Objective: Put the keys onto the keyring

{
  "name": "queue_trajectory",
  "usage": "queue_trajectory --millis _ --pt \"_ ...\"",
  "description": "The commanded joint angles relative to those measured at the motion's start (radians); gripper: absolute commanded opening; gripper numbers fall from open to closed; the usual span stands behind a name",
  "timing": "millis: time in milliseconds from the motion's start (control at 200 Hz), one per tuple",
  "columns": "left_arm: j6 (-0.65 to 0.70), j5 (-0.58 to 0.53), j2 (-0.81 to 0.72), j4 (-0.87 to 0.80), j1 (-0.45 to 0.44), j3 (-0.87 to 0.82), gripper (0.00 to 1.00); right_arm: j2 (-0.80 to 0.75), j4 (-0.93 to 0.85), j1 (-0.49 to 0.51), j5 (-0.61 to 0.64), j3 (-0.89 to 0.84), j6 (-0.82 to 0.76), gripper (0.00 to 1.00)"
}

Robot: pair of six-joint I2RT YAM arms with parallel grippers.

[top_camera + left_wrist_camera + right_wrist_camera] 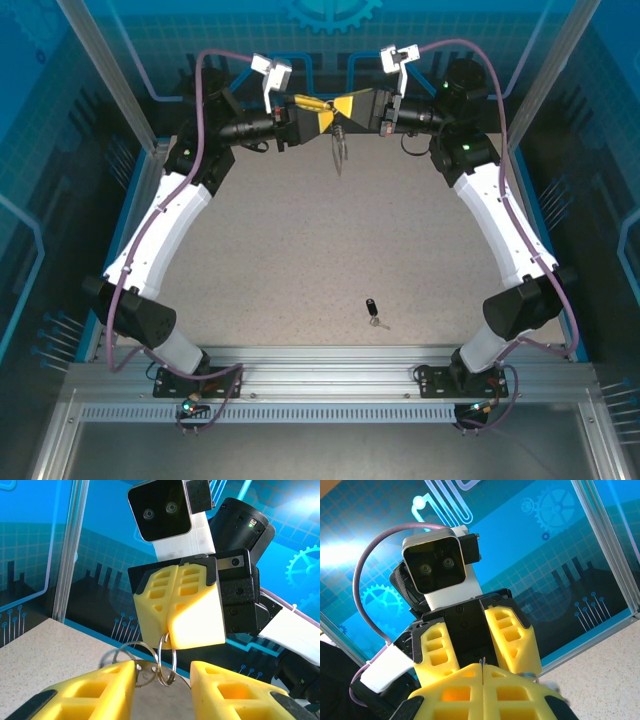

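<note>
Keyring (160, 669) of thin silvery wire loops with a small flat metal tab hangs pinched at its upper edge between the yellow ribbed fingers of the right gripper (169, 641), which are clamped tight on it. We see it held up above the speckled beige table (300, 250), at the far middle, where the two arms meet nose to nose. The left gripper (164, 670) faces the right one with its yellow fingers parted. The loops dangle in the gap between them, closest to the finger on the left of the wrist picture, and we cannot tell whether that finger touches the wire. From the right wrist we see the right fingers pressed flat together, a sliver of ring poking out beside them. The tiny key (372, 310), with a black plastic head and a short silver blade, lies alone on the table. It is well apart from both grippers and nearer the right arm's base.
</note>
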Motion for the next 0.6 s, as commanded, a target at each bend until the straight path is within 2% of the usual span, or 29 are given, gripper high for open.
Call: queue_trajectory --millis 0,240,380,595 --pt "-0.018 0.012 -0.029 0.043 0.005 -0.014 0.34 -0.005 0.049 0.012 0.010 0.025 0.014 0.00" --pt "-0.048 0.006 -0.025 0.098 0.004 -0.023 0.35 -0.002 0.047 0.012 0.009 0.029 0.014 0.00" --pt "-0.050 0.008 -0.022 0.101 0.005 -0.023 0.30 0.001 0.047 0.012 0.008 0.031 0.014 0.00" --pt "-0.056 0.017 -0.019 0.117 0.004 -0.026 0.16 0.006 0.049 0.012 0.009 0.034 0.016 0.00"
